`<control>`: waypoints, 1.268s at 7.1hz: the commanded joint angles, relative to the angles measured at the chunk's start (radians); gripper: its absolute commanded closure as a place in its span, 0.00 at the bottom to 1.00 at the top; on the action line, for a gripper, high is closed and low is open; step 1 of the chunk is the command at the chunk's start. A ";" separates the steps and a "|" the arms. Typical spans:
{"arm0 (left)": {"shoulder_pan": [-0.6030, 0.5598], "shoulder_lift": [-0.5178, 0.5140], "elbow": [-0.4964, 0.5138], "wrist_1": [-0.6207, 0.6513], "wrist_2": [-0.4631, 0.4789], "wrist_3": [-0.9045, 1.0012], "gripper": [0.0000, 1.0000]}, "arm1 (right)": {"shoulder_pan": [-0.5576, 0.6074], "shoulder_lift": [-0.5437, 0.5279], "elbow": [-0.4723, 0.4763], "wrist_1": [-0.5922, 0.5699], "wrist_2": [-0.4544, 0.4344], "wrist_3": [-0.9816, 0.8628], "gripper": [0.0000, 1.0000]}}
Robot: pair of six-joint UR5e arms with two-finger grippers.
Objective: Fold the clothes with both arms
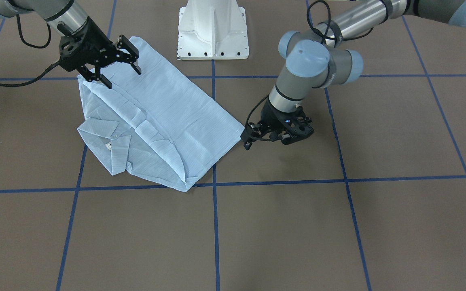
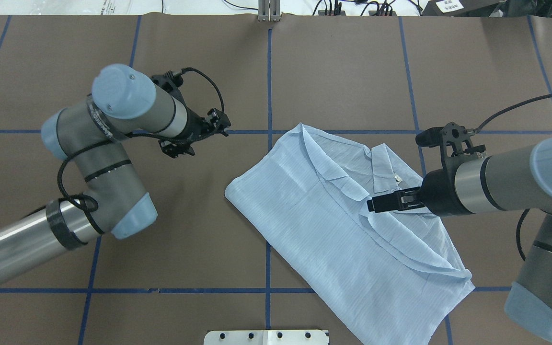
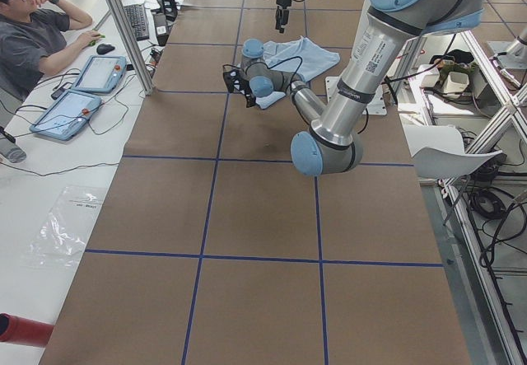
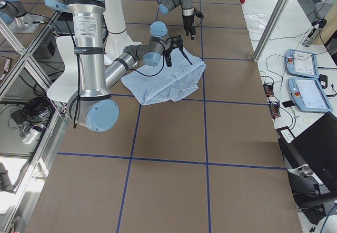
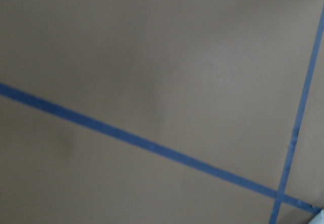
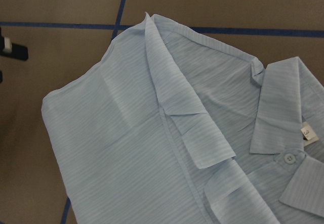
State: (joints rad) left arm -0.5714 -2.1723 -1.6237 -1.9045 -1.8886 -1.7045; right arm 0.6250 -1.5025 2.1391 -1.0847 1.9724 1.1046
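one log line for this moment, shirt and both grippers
stage: shirt partly folded, flat on table | right gripper: open, empty, above shirt | left gripper: clear of shirt, empty, jaws open

Pale blue striped cloth shirt lies on brown tabletop, robot's right half, before white metal pedestal. Black two-finger right hand above shirt; black two-finger left hand beside its edge, off it.
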 commanded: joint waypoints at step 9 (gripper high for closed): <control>0.122 -0.038 0.040 0.055 0.152 -0.064 0.14 | 0.024 0.038 -0.062 0.002 -0.012 0.001 0.00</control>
State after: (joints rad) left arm -0.4488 -2.1968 -1.5964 -1.8466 -1.7422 -1.7691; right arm 0.6487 -1.4650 2.0813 -1.0830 1.9606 1.1056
